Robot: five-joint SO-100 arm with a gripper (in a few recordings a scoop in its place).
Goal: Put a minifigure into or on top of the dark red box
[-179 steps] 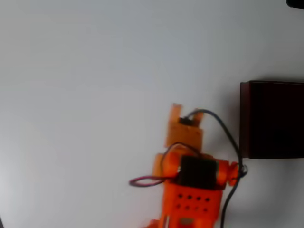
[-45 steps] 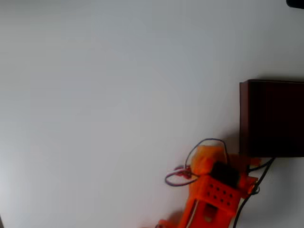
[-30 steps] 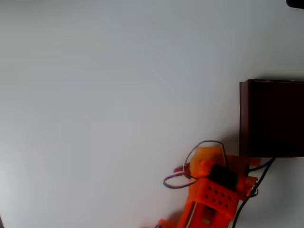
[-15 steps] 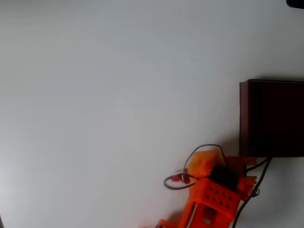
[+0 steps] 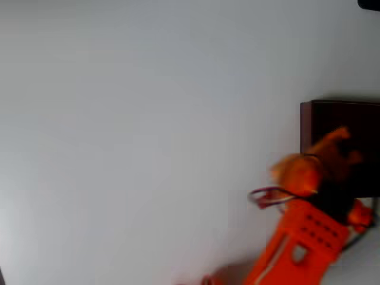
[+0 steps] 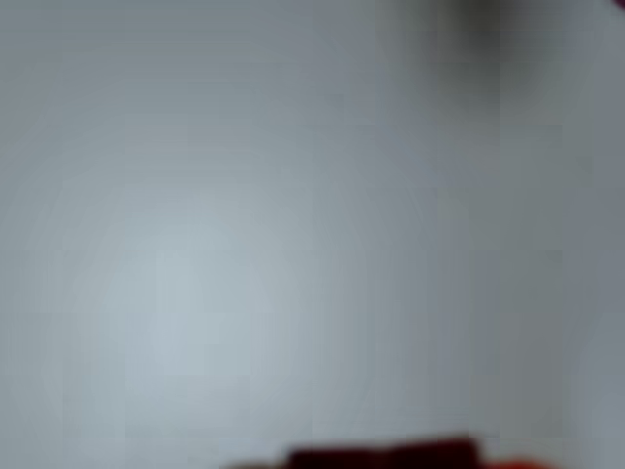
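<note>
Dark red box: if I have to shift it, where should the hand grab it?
On the dark red box, probably pinch the thin left wall from above, one finger inside, one outside: the top is open, and the body looks too wide to span.

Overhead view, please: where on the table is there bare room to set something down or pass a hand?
The white table is bare across the whole left and middle, and along the top edge above the dark red box. The lower right is crowded: the orange arm reaches over the box, its gripper blurred above it.
</note>
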